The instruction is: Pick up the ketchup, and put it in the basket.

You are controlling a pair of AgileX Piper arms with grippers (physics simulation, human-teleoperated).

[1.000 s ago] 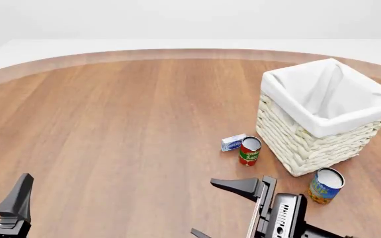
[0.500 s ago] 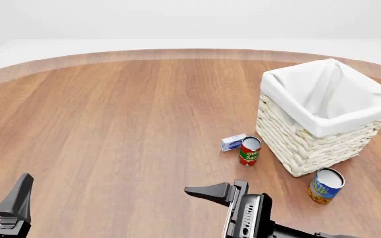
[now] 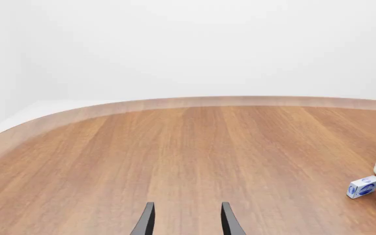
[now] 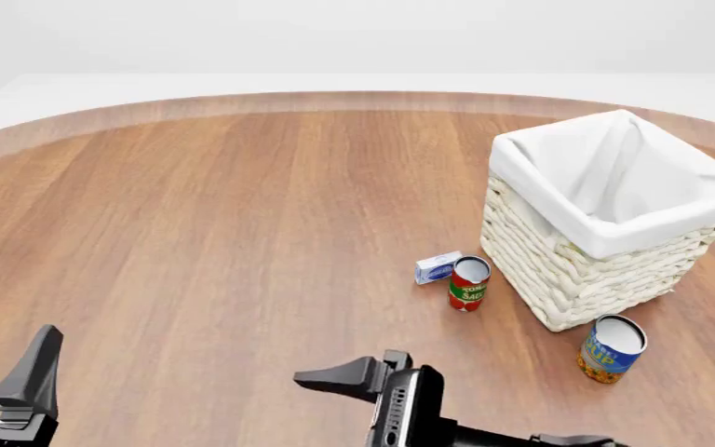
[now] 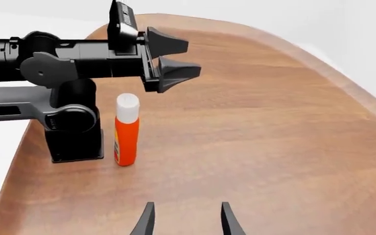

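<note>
The red-orange ketchup bottle with a white cap [image 5: 126,130] stands by the left arm's base [image 5: 74,132]. Both grippers, left gripper [image 3: 185,219] and right gripper [image 5: 185,219], have their fingers apart, holding nothing.

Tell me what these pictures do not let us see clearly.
- Ketchup: shown only in the right wrist view; out of frame in the front view.
- Basket bottom: front view, hidden by its own lining.
- Right gripper: front view, lower part cut by the bottom edge.
- Small blue box: print too small.

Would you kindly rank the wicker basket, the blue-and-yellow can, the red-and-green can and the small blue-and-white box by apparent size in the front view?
1. cream woven wicker basket
2. blue-and-yellow can, nearest the camera
3. red-and-green can, close to the previous
4. small blue-and-white box
</note>
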